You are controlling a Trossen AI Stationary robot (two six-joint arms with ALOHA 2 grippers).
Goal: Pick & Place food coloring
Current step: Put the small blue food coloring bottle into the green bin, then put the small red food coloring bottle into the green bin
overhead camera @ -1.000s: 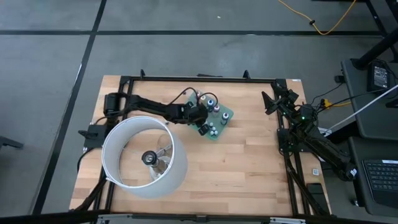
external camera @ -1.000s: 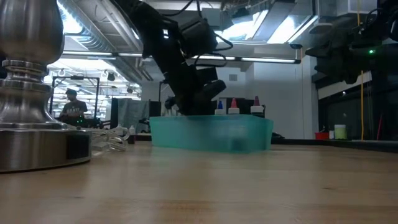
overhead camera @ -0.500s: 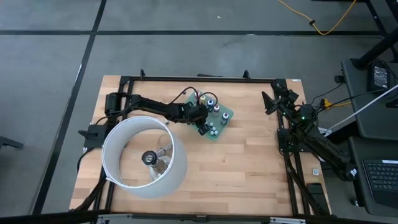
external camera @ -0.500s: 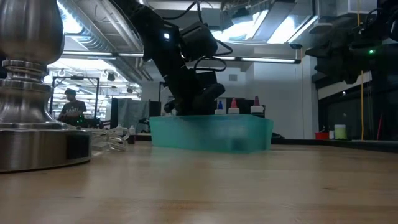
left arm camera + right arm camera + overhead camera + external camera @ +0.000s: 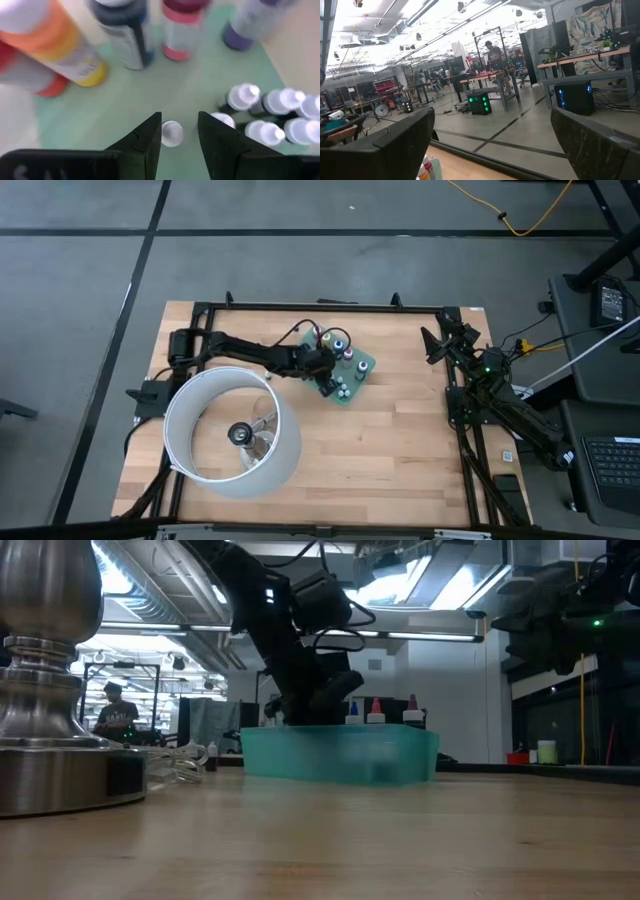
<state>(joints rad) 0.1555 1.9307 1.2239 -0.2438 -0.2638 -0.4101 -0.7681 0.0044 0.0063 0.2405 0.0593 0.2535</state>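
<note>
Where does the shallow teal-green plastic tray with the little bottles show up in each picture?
High view: teal-green plastic tray, centre of the table, under the left end effector.
Low view: mid-picture.
Left wrist view: fills the picture.
Right wrist view: just peeking in at the bottom edge, between the fingers.
Shared landmark: the left end effector.

One camera looks straight down on the whole table [image 5: 400, 450]; one sits level at table height; wrist cameras look forward, the left close. Overhead and level views share the green tray [image 5: 340, 753].

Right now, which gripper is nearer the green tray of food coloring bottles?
Left. The left gripper hangs over the green tray, among its bottles; the right gripper waits at the table's right edge.
</note>
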